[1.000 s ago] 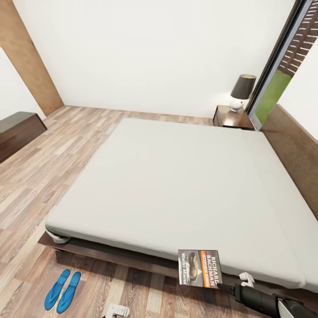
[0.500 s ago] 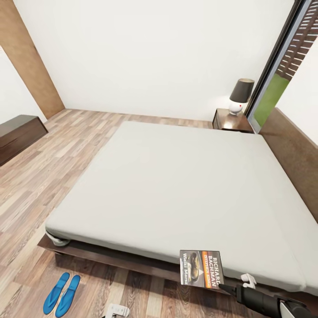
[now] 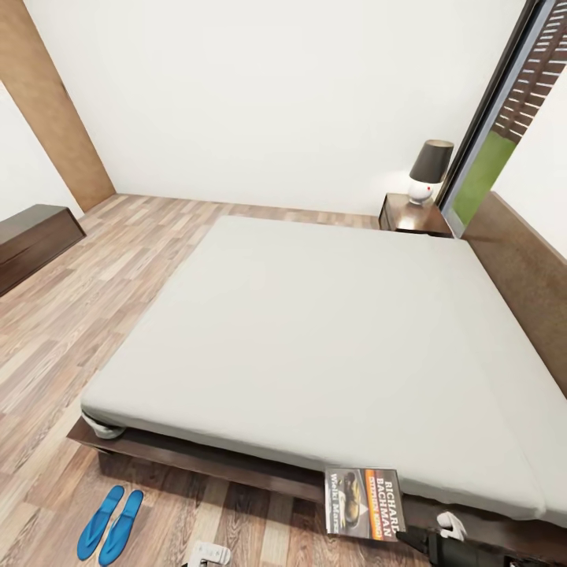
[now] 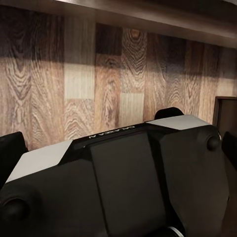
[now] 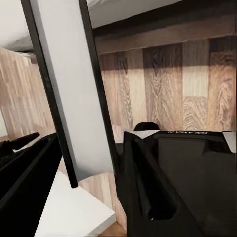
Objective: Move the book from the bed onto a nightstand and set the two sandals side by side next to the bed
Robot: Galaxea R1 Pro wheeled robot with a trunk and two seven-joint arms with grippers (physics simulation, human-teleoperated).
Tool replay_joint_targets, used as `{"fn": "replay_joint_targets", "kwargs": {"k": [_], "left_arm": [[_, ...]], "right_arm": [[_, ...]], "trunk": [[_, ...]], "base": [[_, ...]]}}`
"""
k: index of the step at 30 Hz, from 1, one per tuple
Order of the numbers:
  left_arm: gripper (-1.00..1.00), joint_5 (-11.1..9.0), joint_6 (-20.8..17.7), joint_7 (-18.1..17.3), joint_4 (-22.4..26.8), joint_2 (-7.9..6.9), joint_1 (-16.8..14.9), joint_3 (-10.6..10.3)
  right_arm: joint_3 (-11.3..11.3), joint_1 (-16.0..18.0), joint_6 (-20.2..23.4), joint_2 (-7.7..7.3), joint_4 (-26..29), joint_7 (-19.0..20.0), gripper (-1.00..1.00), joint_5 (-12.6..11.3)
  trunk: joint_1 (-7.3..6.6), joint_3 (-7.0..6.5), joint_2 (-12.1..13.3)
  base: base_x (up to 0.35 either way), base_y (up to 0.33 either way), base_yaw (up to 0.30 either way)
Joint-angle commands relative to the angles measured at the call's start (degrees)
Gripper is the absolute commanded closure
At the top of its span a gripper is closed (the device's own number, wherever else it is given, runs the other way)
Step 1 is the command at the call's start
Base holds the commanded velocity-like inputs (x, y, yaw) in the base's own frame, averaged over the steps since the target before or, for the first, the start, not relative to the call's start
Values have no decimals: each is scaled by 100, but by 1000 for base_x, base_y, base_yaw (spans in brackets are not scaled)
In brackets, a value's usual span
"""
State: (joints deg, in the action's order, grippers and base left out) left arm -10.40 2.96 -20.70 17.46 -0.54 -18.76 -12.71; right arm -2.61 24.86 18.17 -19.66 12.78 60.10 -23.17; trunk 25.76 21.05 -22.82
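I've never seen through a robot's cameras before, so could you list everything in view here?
bed: one, grey-white mattress on a dark frame, mid-room.
book: one, orange band, held off the bed's near edge.
sandals: two, blue, side by side on the floor by the bed's corner.
nightstand: one, dark wood, far side by the headboard.
lamp: one, white base, dark shade, on the nightstand.
cabinet: one, dark, at the left wall.
right gripper: shut on the book.
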Motion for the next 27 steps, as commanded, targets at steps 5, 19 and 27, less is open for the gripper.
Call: {"fn": "replay_joint_targets", "kwargs": {"k": [5, 19, 27], "left_arm": [[-100, -52, 20, -4, -5, 0, -5, -55], [-100, -58, 20, -4, -5, 37, -5, -69], [-100, -58, 20, -4, -5, 53, -5, -65]], "right_arm": [[-12, 4, 39, -3, -178, -12, 100, -61], [-15, -8, -712, -11, -284, -8, 100, -56], [-12, -8, -769, -6, -290, -35, 100, -56]], "trunk": [[3, 12, -10], [3, -48, -10], [3, -120, -10]], "base": [[0, 0, 4], [0, 0, -10], [0, 0, 0]]}}
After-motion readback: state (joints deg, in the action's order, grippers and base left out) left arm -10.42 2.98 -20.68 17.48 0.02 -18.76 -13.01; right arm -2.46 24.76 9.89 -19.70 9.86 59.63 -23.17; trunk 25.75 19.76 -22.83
